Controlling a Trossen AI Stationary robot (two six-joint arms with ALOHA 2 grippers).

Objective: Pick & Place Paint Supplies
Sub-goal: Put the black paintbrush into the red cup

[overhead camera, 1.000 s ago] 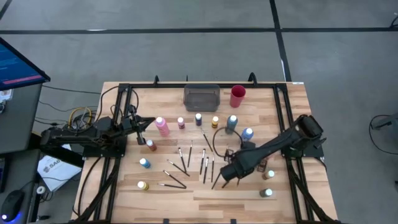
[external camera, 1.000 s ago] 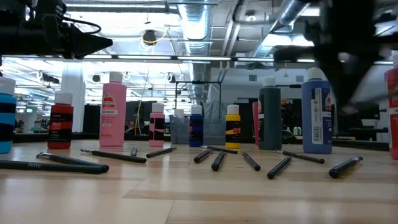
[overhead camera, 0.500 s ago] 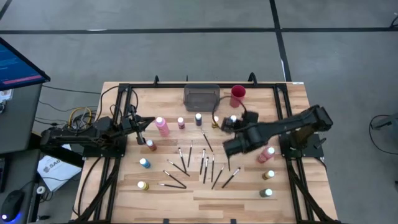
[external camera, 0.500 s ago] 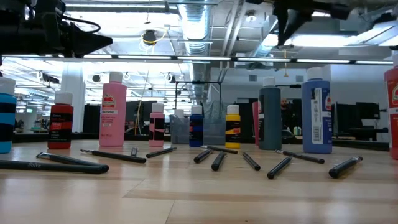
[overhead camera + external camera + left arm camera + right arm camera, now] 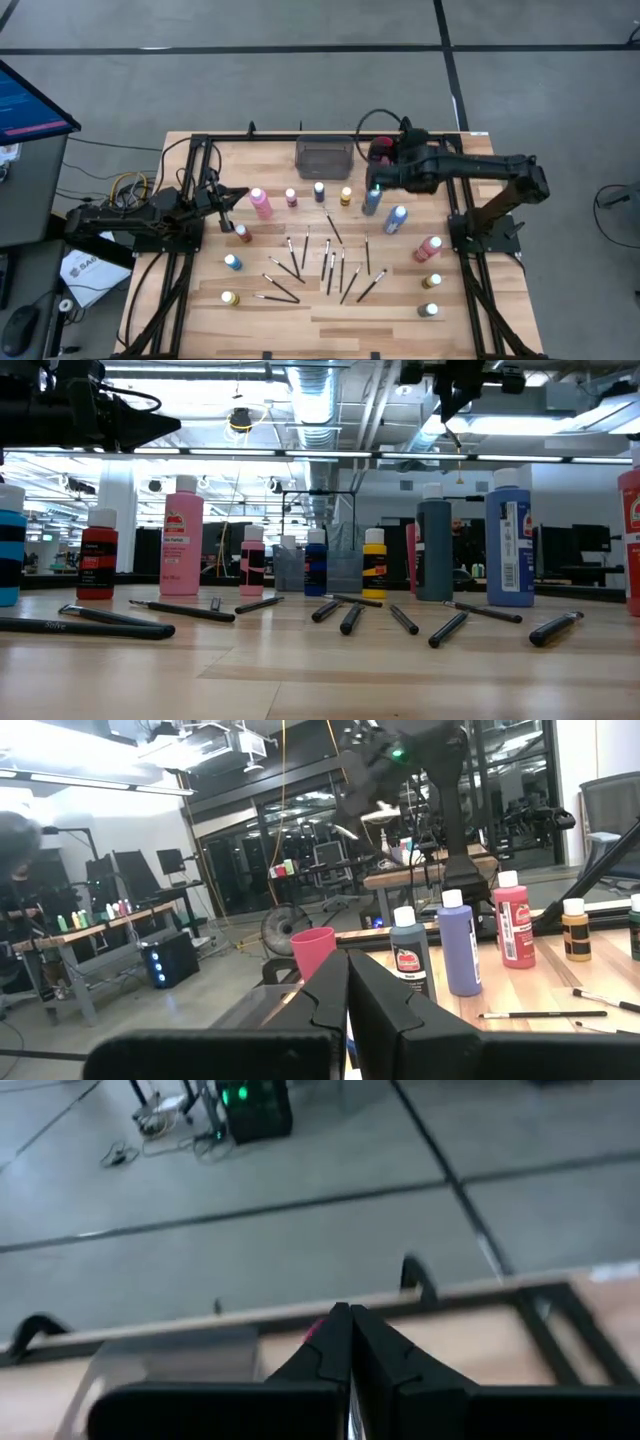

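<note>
1. Right gripper has swung from over the brushes up to just beside the red cup; fingers pressed together on a thin brush.
2. Left gripper unchanged, closed, empty, near the pink bottle.
3. Bottles, remaining brushes lie in front of the cup.
4. Labels unreadable.

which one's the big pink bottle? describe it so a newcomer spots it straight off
Start at the grey tray at the table's far edge, then follow the row of bottles in front of it toward the left arm's side. The pink bottle ends that row, nearest the left gripper. It is taller and wider than the small pink one beside it.
</note>
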